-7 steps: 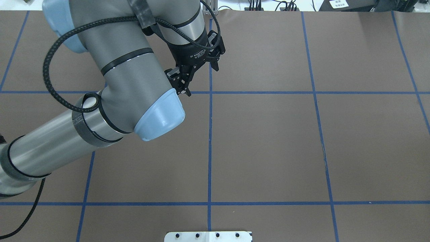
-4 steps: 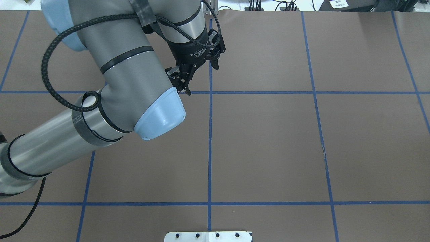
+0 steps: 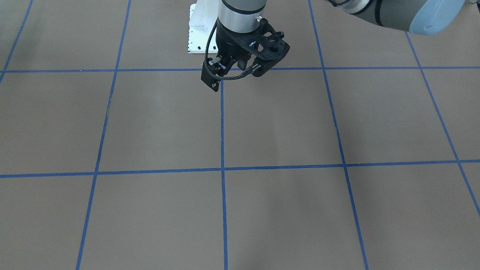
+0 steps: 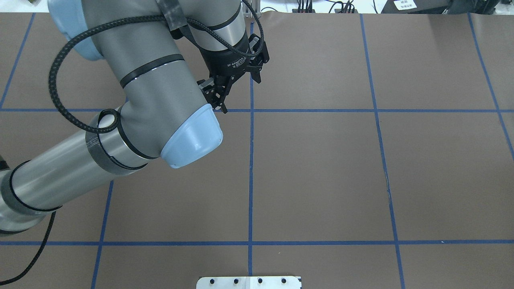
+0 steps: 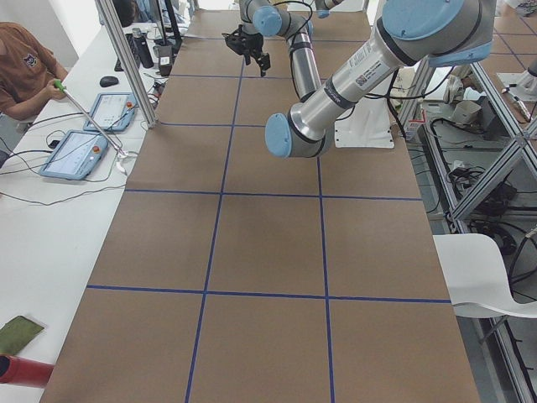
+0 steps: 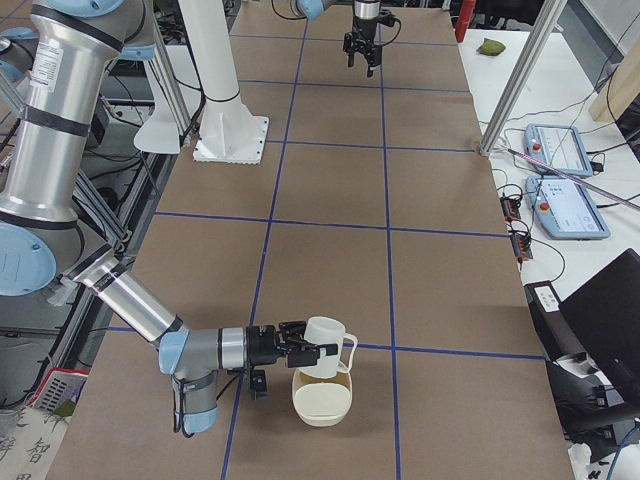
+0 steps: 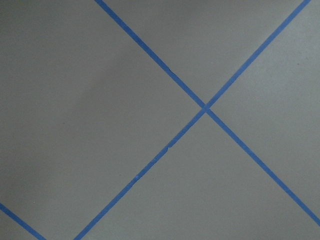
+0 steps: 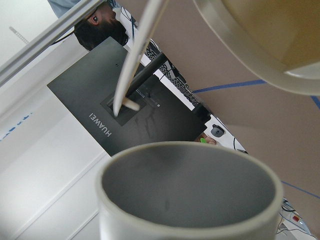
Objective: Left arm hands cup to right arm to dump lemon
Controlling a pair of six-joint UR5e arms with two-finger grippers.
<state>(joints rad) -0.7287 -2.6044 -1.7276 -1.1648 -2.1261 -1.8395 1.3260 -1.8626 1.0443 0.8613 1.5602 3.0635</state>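
The cup [image 6: 325, 335], a white mug with one handle, hangs tipped just above a cream bowl [image 6: 322, 405] near the table's right end. My right gripper [image 6: 303, 353] is at the cup in the exterior right view, closed on it. The lower middle of the right wrist view is filled by the cup's grey inside [image 8: 190, 185], which looks bare, with the bowl's rim [image 8: 250, 47] beyond. The lemon shows in no view. My left gripper [image 4: 237, 87] hangs open and holds nothing, high over a tape crossing at mid-table, far from the cup.
Brown mat with a blue tape grid [image 7: 205, 107] covers the table. The white base plate [image 4: 249, 282] sits at the robot's edge. A seated person [image 5: 21, 67], tablets [image 5: 80, 155] and metal frame posts [image 6: 515, 85] line the far side. A black monitor [image 8: 115, 120] stands behind the cup.
My left arm has barely moved, its gripper still open. Nothing else in the overhead view differs.
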